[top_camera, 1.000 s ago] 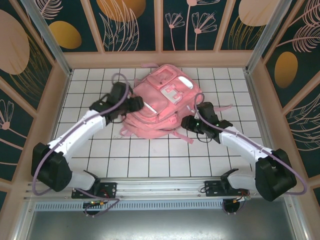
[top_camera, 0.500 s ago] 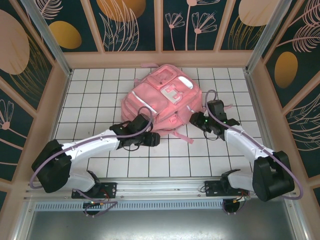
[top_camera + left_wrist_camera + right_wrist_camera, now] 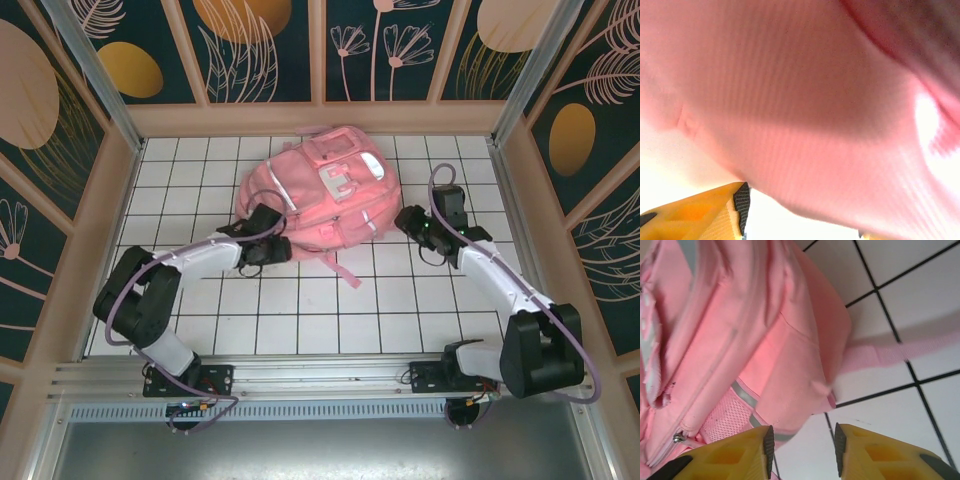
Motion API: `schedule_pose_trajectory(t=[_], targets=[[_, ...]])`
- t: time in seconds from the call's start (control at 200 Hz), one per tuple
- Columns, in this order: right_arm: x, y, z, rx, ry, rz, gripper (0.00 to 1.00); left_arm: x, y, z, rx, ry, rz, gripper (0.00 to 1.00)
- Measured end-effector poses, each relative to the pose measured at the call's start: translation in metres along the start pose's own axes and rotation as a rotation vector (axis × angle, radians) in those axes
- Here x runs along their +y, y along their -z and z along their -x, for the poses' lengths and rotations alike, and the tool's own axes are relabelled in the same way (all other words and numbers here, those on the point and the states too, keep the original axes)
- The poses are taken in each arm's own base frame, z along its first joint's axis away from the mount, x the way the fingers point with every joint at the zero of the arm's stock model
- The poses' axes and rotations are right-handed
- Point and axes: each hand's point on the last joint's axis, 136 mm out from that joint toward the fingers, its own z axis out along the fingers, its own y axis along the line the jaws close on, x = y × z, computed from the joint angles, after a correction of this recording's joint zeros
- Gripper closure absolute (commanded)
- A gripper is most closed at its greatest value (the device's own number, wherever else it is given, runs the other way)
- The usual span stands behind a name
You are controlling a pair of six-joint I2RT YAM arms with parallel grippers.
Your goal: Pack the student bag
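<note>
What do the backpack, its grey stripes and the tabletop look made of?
Student bag: soft woven fabric, matte; a fine ribbed weave shows up close, and it folds and sags. Stripes: smooth silver-grey tape, likely reflective. Side pocket: open mesh, holes visible. Table: hard, smooth white surface with black grid lines; tile or printed laminate, cannot tell.

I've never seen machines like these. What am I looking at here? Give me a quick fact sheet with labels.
Setting: white tiled table, two robot arms reaching in from its near edge
Main item: pink student bag, lying front side up
Left claw: at the bag's near-left edge, fingers apart, pink fabric right against its camera
Right claw: beside the bag's right side, open, nothing between its fingers
Loose strap: trailing over the tiles toward the arms
</note>
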Motion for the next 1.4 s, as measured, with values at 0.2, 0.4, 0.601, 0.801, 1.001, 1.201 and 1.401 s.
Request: schedule_pose_trajectory(t=[0.2, 0.4, 0.601, 0.801, 1.001, 1.201, 1.401], targets=[[0.006, -0.004, -0.010, 0.056, -0.001, 0.046, 0.63, -0.044, 0.037, -0.010, -0.061, -0.101, -0.194, 0.38], [0.004, -0.007, -0.024, 0.106, -0.007, 0.071, 0.64, -0.082, 0.046, -0.058, -0.043, -0.137, -0.444, 0.33], [0.005, -0.008, -0.028, 0.119, -0.008, 0.085, 0.65, -0.085, 0.033, -0.078, -0.015, -0.077, -0.560, 0.31], [0.003, -0.007, -0.032, 0.127, -0.009, 0.087, 0.66, -0.115, 0.038, -0.073, -0.028, -0.068, -0.726, 0.34], [0.007, -0.001, -0.029, 0.112, -0.003, 0.100, 0.67, -0.123, 0.028, -0.075, -0.005, -0.056, -0.760, 0.35], [0.007, -0.001, -0.029, 0.111, -0.002, 0.102, 0.67, -0.129, 0.022, -0.074, 0.001, -0.052, -0.781, 0.36], [0.007, -0.001, -0.029, 0.110, 0.004, 0.102, 0.67, -0.137, 0.014, -0.070, -0.005, -0.043, -0.794, 0.37]])
